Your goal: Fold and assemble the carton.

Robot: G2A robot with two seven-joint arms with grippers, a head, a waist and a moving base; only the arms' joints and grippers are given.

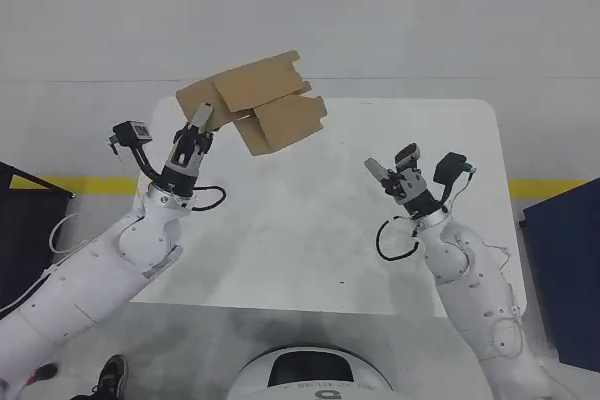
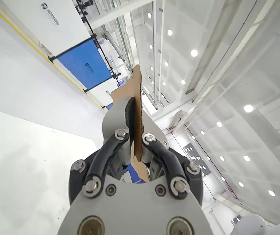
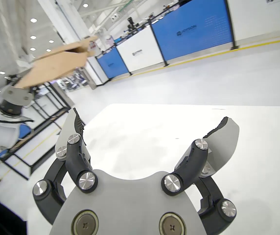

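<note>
A flat brown cardboard carton (image 1: 255, 100) hangs in the air over the table's far left corner, flaps spread. My left gripper (image 1: 201, 118) is shut on the carton's near edge; the left wrist view shows the cardboard sheet (image 2: 137, 113) edge-on, clamped between the two fingers (image 2: 129, 113). My right gripper (image 1: 392, 163) stands open over the right side of the table, well apart from the carton, nothing between its fingers (image 3: 224, 128). From the right wrist view the carton (image 3: 56, 65) is raised high, with the left gripper (image 3: 17, 94) beneath it.
The white table (image 1: 320, 230) is bare under both arms. Yellow floor tape (image 1: 90, 185) runs beside the table. Blue and white partition panels (image 3: 186, 35) stand across the floor beyond the table's far edge.
</note>
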